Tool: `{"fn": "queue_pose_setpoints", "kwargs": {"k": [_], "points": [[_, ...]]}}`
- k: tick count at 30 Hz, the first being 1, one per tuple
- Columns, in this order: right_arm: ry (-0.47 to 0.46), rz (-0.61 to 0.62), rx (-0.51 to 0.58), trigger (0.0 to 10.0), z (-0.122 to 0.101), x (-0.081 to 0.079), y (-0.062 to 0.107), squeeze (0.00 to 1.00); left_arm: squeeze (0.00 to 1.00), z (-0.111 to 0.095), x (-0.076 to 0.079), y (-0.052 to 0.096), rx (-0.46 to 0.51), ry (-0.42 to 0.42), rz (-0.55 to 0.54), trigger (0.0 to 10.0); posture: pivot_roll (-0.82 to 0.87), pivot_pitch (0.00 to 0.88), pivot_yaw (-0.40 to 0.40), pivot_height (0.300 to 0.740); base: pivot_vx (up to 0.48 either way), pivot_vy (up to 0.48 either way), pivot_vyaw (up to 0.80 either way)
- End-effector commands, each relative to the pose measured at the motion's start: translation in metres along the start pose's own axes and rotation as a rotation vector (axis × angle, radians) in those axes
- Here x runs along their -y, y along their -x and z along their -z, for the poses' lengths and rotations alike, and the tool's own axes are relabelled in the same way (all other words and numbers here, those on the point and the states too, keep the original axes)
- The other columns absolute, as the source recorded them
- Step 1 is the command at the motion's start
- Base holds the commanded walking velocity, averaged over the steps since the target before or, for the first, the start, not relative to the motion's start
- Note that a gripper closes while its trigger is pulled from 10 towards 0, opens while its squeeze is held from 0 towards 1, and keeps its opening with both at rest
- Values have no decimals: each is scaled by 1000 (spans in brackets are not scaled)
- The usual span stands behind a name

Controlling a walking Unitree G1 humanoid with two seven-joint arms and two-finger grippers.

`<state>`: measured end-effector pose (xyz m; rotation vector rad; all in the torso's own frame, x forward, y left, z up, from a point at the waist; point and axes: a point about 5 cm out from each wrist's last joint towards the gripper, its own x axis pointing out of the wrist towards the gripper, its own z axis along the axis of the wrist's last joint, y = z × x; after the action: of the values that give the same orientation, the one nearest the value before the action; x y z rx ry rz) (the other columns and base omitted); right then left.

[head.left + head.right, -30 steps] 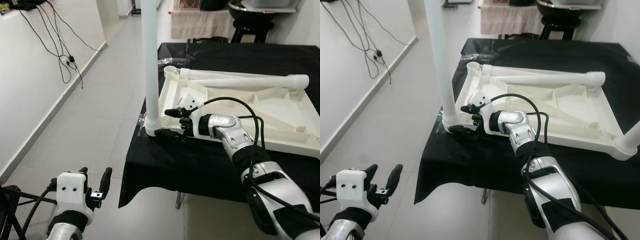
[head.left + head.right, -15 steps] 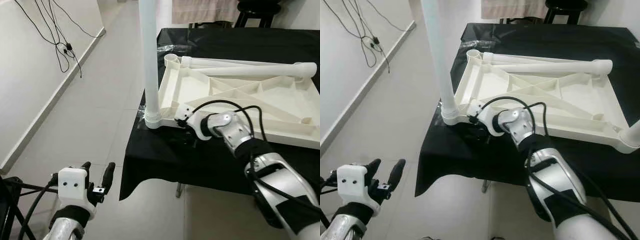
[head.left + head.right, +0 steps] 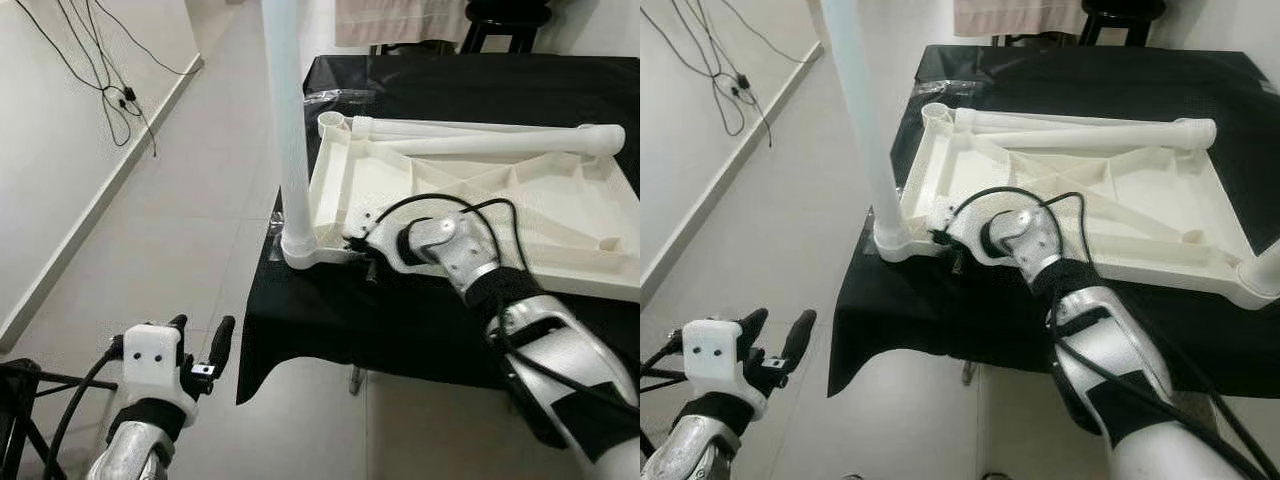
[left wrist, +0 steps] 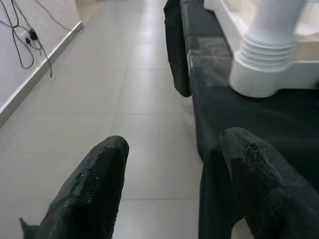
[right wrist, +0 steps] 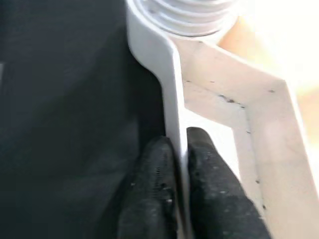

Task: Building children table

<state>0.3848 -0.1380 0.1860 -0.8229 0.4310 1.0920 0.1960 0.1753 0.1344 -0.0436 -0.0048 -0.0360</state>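
Left eye view shows a black cloth [image 3: 480,90] draped over a table, with the white plastic tabletop [image 3: 560,215] lying upside down on it, ribbed and rimmed, one smooth round leg [image 3: 283,120] standing upright in its near-left threaded corner socket. The right gripper [image 5: 175,149] pinches the tabletop's thin rim wall beside that socket, textured black fingers [image 5: 149,184] closed on either face. The left gripper [image 4: 169,164] hangs low over grey floor tiles, fingers spread, holding nothing.
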Motion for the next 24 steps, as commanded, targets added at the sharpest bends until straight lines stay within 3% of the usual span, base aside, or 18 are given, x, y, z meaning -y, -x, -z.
{"fn": "queue_pose_setpoints", "kwargs": {"k": [1,8,9,11,12,13,14,17,18,22,24], "points": [[23,-52,-18,0,6,-3,3,0,0,5,-3,1,-18,3,-13,10000,1,124,10,740,0,0,0],[49,-115,-87,0,23,-5,18,0,0,5,-4,0,-16,4,-12,10000,-3,120,9,740,0,0,0],[58,-103,-171,0,38,-3,28,0,0,5,-4,-1,-15,3,-13,10000,-4,120,9,740,0,0,0],[58,-103,-171,0,38,-3,28,0,0,5,-4,-1,-15,3,-13,10000,-4,120,9,740,0,0,0],[63,-93,-231,0,50,-1,38,0,0,5,-4,-1,-14,2,-13,10000,-2,122,9,740,0,0,0],[63,-93,-231,0,50,-1,38,0,0,5,-4,-1,-14,2,-13,10000,-2,122,9,740,0,0,0],[62,-74,-261,10000,57,0,45,0,0,5,-4,-1,-13,1,-14,10000,-3,122,11,740,0,0,0],[61,-68,-270,10000,60,1,51,82,0,5,-5,-2,-12,1,-14,10000,-3,123,14,740,0,0,0],[57,-57,-255,10000,60,2,55,1000,0,4,-4,-2,-12,1,-14,10000,-1,125,13,740,0,0,0],[66,-33,-224,10000,58,4,60,1000,0,4,-4,-2,-11,2,-13,10000,1,126,12,740,0,0,0],[21,-74,-81,10000,48,2,65,1000,0,4,-3,-2,-8,3,-14,10000,3,127,9,740,0,0,0]]}}
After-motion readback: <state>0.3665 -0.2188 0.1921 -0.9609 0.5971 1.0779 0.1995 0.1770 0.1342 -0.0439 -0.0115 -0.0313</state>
